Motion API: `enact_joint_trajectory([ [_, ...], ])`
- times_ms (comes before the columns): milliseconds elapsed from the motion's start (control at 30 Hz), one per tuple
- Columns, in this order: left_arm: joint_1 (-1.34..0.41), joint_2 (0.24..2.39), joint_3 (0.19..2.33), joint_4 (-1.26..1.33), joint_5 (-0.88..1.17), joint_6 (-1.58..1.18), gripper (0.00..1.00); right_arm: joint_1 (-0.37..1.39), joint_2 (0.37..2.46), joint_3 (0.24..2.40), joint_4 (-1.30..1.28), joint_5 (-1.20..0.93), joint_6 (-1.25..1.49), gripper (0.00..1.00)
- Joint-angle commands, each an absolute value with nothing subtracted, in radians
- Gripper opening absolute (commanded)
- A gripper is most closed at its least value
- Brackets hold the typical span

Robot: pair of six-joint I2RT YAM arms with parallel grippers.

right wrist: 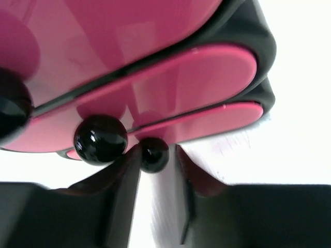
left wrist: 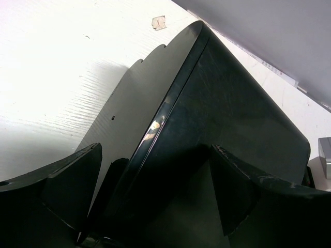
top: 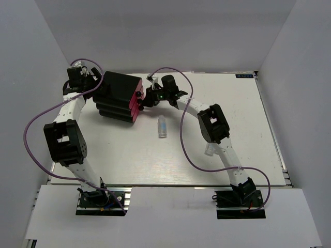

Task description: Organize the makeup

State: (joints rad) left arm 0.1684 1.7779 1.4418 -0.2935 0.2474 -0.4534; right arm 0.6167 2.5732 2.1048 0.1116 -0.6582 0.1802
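Note:
Of the makeup, one small clear bottle lies on the table in front of the black box; a second clear piece shows partly under the right forearm. The other makeup is out of view. My right gripper is at the box's pink drawer fronts. Its jaws stand slightly apart around the lowest drawer's small black knob, one finger against it and the other just clear. My left gripper is open wide at the box's back left, its fingers straddling the top edge of the box.
A larger black knob sits on the drawer above. The box stands tilted at the back left of the white table. Grey walls close the table in at the back and sides. Purple cables loop along both arms.

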Motion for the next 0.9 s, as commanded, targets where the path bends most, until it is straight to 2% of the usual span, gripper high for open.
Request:
enact_joint_trajectory([
  [0,0.155,1.816,1.417,-0.465,0.253,-0.453,0.93,0.635,2.488,2.092,0.132,-0.71,0.156,0.41],
  [233,0.164,1.815,1.414,-0.46,0.264,-0.453,0.93,0.64,2.496,2.088,0.123,-0.693,0.134,0.52],
  [500,0.164,1.806,1.408,-0.462,0.275,-0.453,0.94,0.65,2.528,2.097,0.123,-0.677,0.13,0.51],
  [633,0.164,1.802,1.405,-0.463,0.275,-0.454,0.94,0.664,2.54,2.1,0.127,-0.654,0.123,0.39],
  [767,0.164,1.801,1.407,-0.463,0.276,-0.457,0.94,0.667,2.536,2.092,0.124,-0.647,0.115,0.19],
  [867,0.164,1.802,1.411,-0.463,0.276,-0.459,0.94,0.663,2.519,2.068,0.115,-0.637,0.104,0.15],
])
